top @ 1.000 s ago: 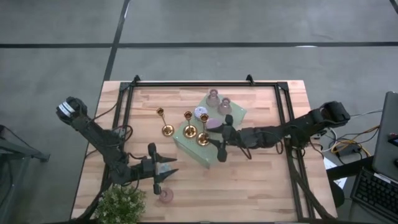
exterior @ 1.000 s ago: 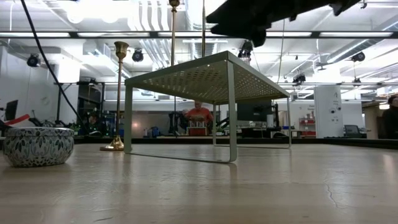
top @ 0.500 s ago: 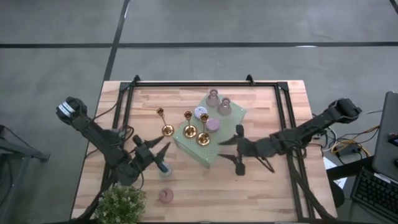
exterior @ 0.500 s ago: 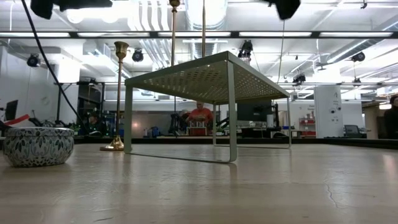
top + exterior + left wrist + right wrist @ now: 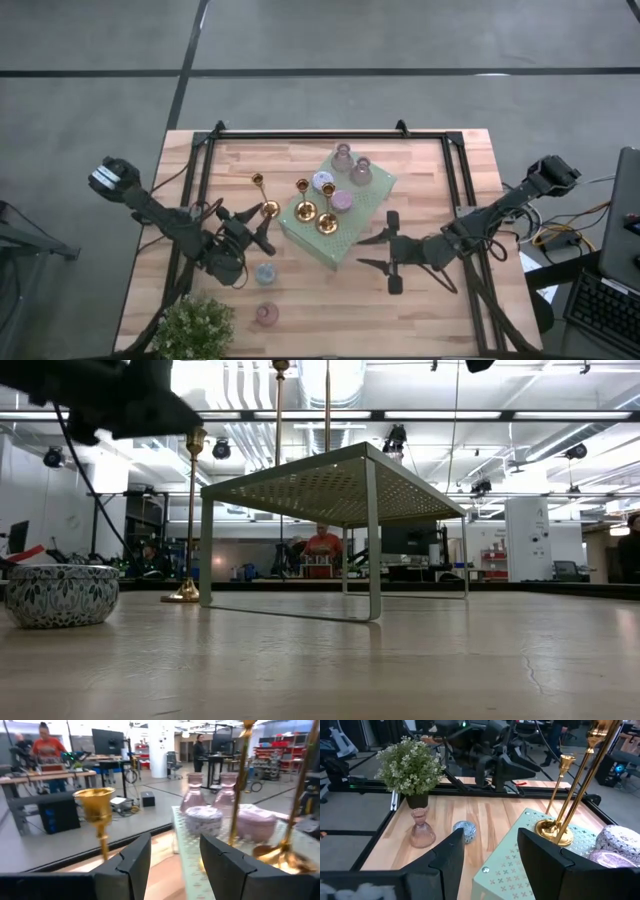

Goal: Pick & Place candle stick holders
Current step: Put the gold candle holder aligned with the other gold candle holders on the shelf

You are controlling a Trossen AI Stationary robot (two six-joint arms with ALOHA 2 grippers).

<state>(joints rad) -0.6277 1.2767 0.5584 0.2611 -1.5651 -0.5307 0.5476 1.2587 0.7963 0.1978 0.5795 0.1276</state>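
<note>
One gold candle stick holder [image 5: 266, 205] stands on its round base on the table, left of the pale-green dotted block [image 5: 337, 232]. Two more gold ones [image 5: 305, 210] [image 5: 327, 221], two round pastel holders [image 5: 323, 181] [image 5: 343, 201] and two pink glass ones [image 5: 343, 157] stand on the block. A blue round holder [image 5: 265, 273] and a pink glass one [image 5: 266, 314] sit on the table near the front. My left gripper [image 5: 262, 236] is open just near of the table's gold holder [image 5: 95, 802], empty. My right gripper [image 5: 376, 251] is open at the block's right, empty [image 5: 490, 865].
A small leafy plant [image 5: 195, 328] stands at the near left corner. A black frame [image 5: 320, 133] runs along the table's far, left and right sides. Bare wood lies near the front right. People and desks show in the room behind [image 5: 320, 545].
My left gripper has gone from beside the blue holder toward the far edge and swung round to face the gold holder on the table, staying open. My right gripper has drawn back off the block toward the table's right and near edge. No holder has moved.
</note>
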